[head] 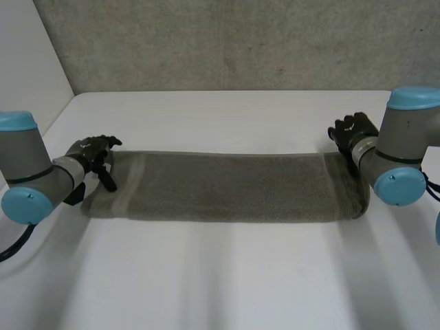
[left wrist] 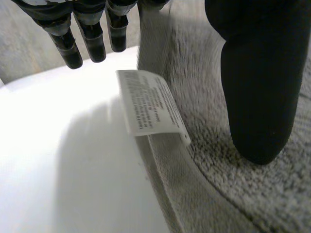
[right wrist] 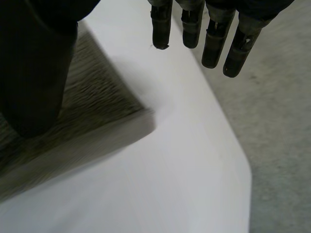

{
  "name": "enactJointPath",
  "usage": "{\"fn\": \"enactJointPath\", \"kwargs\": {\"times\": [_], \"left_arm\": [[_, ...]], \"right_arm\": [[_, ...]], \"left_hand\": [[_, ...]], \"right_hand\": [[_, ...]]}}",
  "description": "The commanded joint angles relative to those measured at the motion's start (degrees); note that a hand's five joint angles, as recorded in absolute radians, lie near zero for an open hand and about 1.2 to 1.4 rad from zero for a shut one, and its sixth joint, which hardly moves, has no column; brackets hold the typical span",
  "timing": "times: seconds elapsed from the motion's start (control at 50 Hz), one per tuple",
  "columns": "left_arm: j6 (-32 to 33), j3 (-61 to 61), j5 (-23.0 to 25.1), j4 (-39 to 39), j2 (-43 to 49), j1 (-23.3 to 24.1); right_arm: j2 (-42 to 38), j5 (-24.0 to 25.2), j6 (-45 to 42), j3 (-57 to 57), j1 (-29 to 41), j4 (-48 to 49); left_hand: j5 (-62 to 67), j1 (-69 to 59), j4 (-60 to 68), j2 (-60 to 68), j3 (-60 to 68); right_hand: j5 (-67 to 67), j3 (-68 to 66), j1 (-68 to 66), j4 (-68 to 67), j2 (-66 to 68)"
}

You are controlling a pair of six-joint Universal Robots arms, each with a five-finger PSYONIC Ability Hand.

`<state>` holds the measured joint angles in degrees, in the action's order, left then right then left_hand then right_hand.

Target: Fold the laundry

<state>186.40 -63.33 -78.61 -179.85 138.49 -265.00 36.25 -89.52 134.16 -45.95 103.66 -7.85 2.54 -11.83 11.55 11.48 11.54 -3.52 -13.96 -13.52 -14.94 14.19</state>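
A grey towel (head: 227, 187) lies folded into a long strip across the white table (head: 227, 275). My left hand (head: 93, 152) sits at the strip's left end. In the left wrist view its fingers (left wrist: 92, 39) reach straight out over bare table past the towel's edge (left wrist: 228, 184), and its thumb (left wrist: 257, 87) hangs over the cloth beside a white care label (left wrist: 150, 104). My right hand (head: 354, 134) is at the right end. There its straight fingers (right wrist: 214, 34) stand beyond the towel's corner (right wrist: 92, 111), with the thumb (right wrist: 34, 73) over the cloth. Neither hand grips the towel.
A grey wall (head: 227, 41) rises behind the table's far edge. In the right wrist view the table's rounded corner (right wrist: 238, 160) ends just past my right hand's fingers, with grey floor (right wrist: 282, 145) beyond. Bare tabletop stretches in front of the towel.
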Motion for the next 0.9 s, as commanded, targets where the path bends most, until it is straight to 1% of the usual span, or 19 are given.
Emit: {"fn": "enactJointPath", "kwargs": {"times": [0.02, 0.08, 0.12, 0.14, 0.18, 0.2, 0.24, 0.3, 0.34, 0.36, 0.4, 0.46, 0.54, 0.58, 0.64, 0.68, 0.74, 0.78, 0.9], "left_arm": [[-0.2, -2.0, -0.3, 0.0, -5.5, 0.0], [-0.2, -4.2, 0.0, -0.1, -9.8, 0.0], [-0.2, -5.6, 0.0, -0.2, -12.1, 0.0], [-0.2, -7.0, 0.0, -0.3, -14.4, -0.1], [-0.2, -8.6, 0.1, -0.3, -16.5, -0.2], [-0.2, -10.4, 0.3, -0.4, -18.7, -0.2], [-0.2, -12.4, 0.4, -0.5, -20.7, -0.3], [-0.2, -16.8, 0.5, -1.2, -24.0, -0.4], [-0.2, -19.3, 0.6, -2.0, -25.5, -0.4], [-0.1, -21.6, 0.6, -2.9, -26.7, -0.3], [-0.1, -24.1, 0.7, -4.2, -27.8, -0.3], [-0.1, -28.4, 0.7, -7.2, -29.5, -0.2], [-0.1, -33.7, 0.7, -12.5, -30.6, 0.1], [-0.1, -34.7, 0.7, -14.0, -30.7, 0.2], [-0.1, -36.5, 0.7, -16.3, -31.3, 0.4], [-0.2, -37.0, 0.7, -17.0, -31.5, 0.6], [-0.1, -37.7, 0.7, -18.4, -31.6, 0.9], [-0.1, -38.0, 0.7, -19.1, -31.6, 0.9], [-0.1, -39.3, 0.7, -20.8, -31.4, 1.0]], "right_arm": [[5.1, 0.2, 3.5, -1.1, 0.0, 3.0], [9.8, 0.6, 7.3, -2.6, -0.4, 4.5], [14.9, 0.7, 10.0, -5.2, -0.7, 5.2], [14.9, 0.7, 10.0, -5.2, -0.7, 5.2], [20.2, 1.8, 11.2, -8.6, -0.8, 5.5], [20.2, 1.8, 11.2, -8.6, -0.8, 5.5], [25.4, 3.5, 11.4, -13.7, -0.9, 5.6], [28.2, 4.4, 11.4, -16.8, -0.9, 5.4], [32.1, 5.5, 11.4, -22.8, -0.9, 4.8], [32.1, 5.5, 11.4, -22.9, -0.9, 4.8], [34.2, 6.1, 11.4, -29.3, -0.8, 4.7], [34.9, 6.4, 11.4, -32.5, -1.0, 4.7], [35.9, 7.0, 12.0, -41.6, -2.7, 5.1], [36.1, 7.3, 12.6, -44.3, -3.3, 5.7], [36.1, 8.7, 15.3, -48.6, -4.0, 7.3], [35.6, 10.7, 18.8, -51.9, -5.7, 11.2], [35.1, 11.7, 20.4, -53.0, -6.7, 13.3], [32.2, 13.6, 23.7, -53.6, -7.6, 17.4], [26.9, 13.1, 24.7, -51.4, -8.0, 20.1]], "left_hand": [[-1.6, 0.9, -0.7, -0.6, -0.6], [-1.6, 0.9, -0.7, -0.6, -0.6], [-1.8, 1.1, -0.8, -0.8, -0.8], [-1.8, 1.1, -0.8, -0.8, -0.8], [-1.8, 1.1, -0.8, -0.8, -0.8], [-1.8, 1.1, -0.8, -0.8, -0.8], [-2.0, 1.3, -1.0, -0.9, -1.0], [-2.0, 1.3, -1.0, -0.9, -1.0], [-2.0, 1.3, -1.0, -0.9, -1.0], [-2.0, 1.3, -1.0, -0.9, -1.0], [-2.2, 1.5, -1.2, -1.1, -1.2], [-2.0, 1.3, -1.0, -0.9, -1.0], [-1.8, 1.1, -0.8, -0.8, -0.8], [-1.8, 1.1, -0.8, -0.8, -0.8], [-1.8, 1.1, -0.8, -0.8, -0.8], [-2.0, 1.3, -1.0, -0.9, -1.0], [-2.0, 1.3, -1.0, -0.9, -1.0], [-2.0, 1.3, -1.0, -0.9, -1.0], [-2.0, 1.3, -1.0, -0.9, -1.0]], "right_hand": [[3.5, 4.0, 3.5, 4.9, -4.2], [3.5, 4.0, 3.5, 4.9, -4.2], [3.5, 4.0, 3.5, 4.9, -4.2], [3.5, 4.0, 3.5, 4.9, -4.2], [3.5, 4.0, 3.5, 4.9, -4.2], [3.5, 4.0, 3.5, 4.9, -4.2], [3.5, 4.0, 3.5, 4.9, -4.2], [3.5, 4.0, 3.5, 4.9, -4.2], [3.5, 4.0, 3.5, 4.9, -4.2], [3.5, 4.0, 3.5, 4.9, -4.2], [3.5, 4.0, 3.5, 4.9, -4.2], [0.7, 1.2, 0.7, 2.2, -1.4], [-7.5, -7.0, -7.5, -6.1, 6.8], [-7.8, -7.4, -7.8, -6.4, 7.2], [-7.8, -7.4, -7.8, -6.4, 7.2], [-7.8, -7.4, -7.8, -6.4, 7.2], [-7.8, -7.4, -7.8, -6.4, 7.2], [-8.0, -7.6, -8.0, -6.6, 7.3], [-9.7, -9.2, -9.7, -8.3, 9.0]]}}
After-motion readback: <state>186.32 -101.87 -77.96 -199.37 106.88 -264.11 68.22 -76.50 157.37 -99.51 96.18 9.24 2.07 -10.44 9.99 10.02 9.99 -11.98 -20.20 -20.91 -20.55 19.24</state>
